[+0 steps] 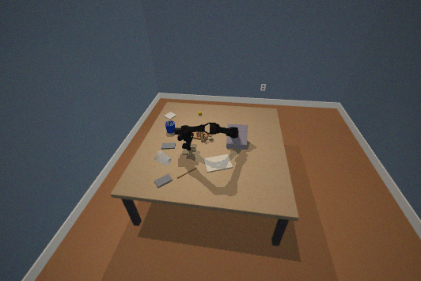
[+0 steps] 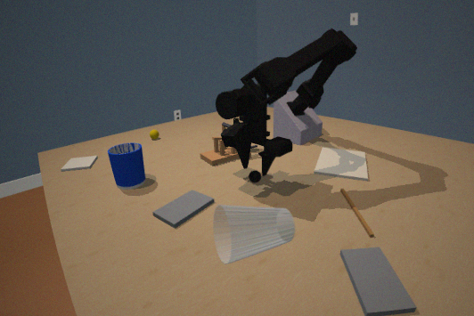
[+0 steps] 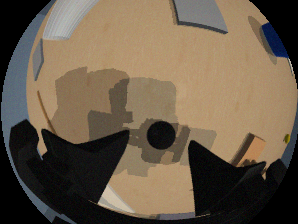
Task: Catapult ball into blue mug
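A small black ball (image 2: 255,176) (image 3: 161,135) lies on the table. My gripper (image 2: 255,171) (image 3: 159,140) is open and points down. Its fingertips are just above the ball, one to each side, and nothing is held. The wooden catapult (image 1: 204,136) (image 2: 214,158) (image 3: 254,146) stands behind the gripper in the exterior view, partly hidden by the arm. Its cup cannot be made out. The blue mug (image 1: 170,127) (image 2: 127,167) (image 3: 275,42) stands upright, left of the gripper in the exterior view. A yellow ball (image 1: 199,113) (image 2: 154,134) (image 3: 287,138) lies farther back.
A clear ribbed cup (image 1: 162,157) (image 2: 251,231) lies on its side. Grey slabs (image 2: 183,208) (image 2: 378,280) lie near it. A thin wooden stick (image 1: 187,173) (image 2: 357,213) and white squares (image 2: 79,163) (image 2: 330,169) also lie on the table. The arm's base stands by a lilac block (image 2: 287,125).
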